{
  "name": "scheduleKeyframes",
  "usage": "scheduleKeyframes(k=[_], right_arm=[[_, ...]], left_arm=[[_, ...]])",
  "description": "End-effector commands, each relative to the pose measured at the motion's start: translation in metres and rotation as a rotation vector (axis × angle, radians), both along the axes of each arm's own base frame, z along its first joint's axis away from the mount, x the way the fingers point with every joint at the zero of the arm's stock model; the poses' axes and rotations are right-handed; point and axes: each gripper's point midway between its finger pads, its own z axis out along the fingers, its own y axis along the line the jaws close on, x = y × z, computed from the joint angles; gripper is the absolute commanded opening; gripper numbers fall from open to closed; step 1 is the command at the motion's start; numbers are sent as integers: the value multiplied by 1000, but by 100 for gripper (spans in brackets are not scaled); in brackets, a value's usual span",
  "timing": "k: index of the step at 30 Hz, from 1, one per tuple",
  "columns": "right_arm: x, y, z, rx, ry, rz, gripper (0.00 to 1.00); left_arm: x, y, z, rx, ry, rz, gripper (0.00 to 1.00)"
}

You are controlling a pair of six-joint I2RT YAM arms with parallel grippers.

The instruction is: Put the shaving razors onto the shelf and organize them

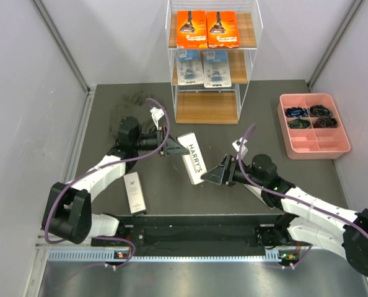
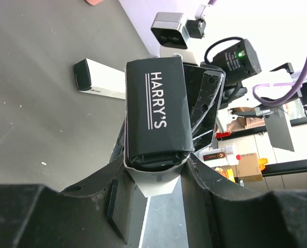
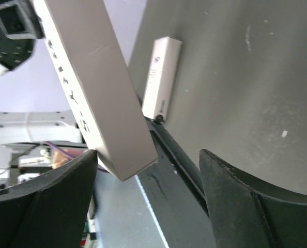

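Handover pose over the tabletop. Left hand clamps 1 end of the white Harry's box, held slanted off the surface, probably so the right hand, spread wide around the far end, can take it. A 2nd white box lies near the left arm. Shelf carries 2 orange boxes on top and 2 blister packs in the middle; the bottom tier is bare, its front unobstructed. Pink tray stands well to the right.

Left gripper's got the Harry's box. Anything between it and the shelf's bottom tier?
Nothing visible. Only table lies between the Harry's box and the bottom tier; the open right gripper sits at the box's near end.
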Motion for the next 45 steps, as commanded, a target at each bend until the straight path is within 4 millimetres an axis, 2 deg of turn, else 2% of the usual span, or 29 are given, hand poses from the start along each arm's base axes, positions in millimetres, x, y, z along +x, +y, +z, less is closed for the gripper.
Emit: scheduleKeyframes(k=[1, 7, 15, 22, 26, 28, 29, 31, 32, 36, 40, 41, 45], right_arm=[[-1, 3, 45, 195, -99, 10, 75], [-6, 0, 50, 267, -100, 0, 68], [-10, 6, 56, 278, -102, 42, 62], [-12, 6, 58, 298, -96, 47, 32], [-12, 3, 56, 292, -94, 34, 25], [-12, 2, 54, 286, -92, 24, 22], [-12, 1, 56, 289, -96, 20, 21], [-12, 0, 55, 282, -96, 12, 18], [-12, -1, 56, 283, -100, 10, 17], [-12, -3, 56, 283, -102, 2, 7], [-11, -3, 55, 281, -97, -8, 5], [-10, -4, 56, 283, -101, -10, 4], [-9, -4, 53, 274, -89, -24, 2]], left_arm=[[-4, 0, 29, -49, -112, -19, 42], [-4, -3, 30, -61, -107, -12, 42], [-6, -14, 29, -62, -100, -27, 42], [0, -15, 29, -61, -106, 13, 42], [5, -16, 27, -56, -98, 36, 45], [6, -16, 26, -53, -99, 37, 50], [6, -16, 24, -50, -96, 39, 58], [7, -16, 20, -39, -95, 38, 65], [7, -16, 18, -33, -90, 39, 78], [10, -14, 9, 4, -80, 67, 96], [18, -10, 0, 61, -103, 119, 99], [18, -7, -9, 104, -61, 133, 99], [30, 4, -24, 229, -73, 216, 99]])
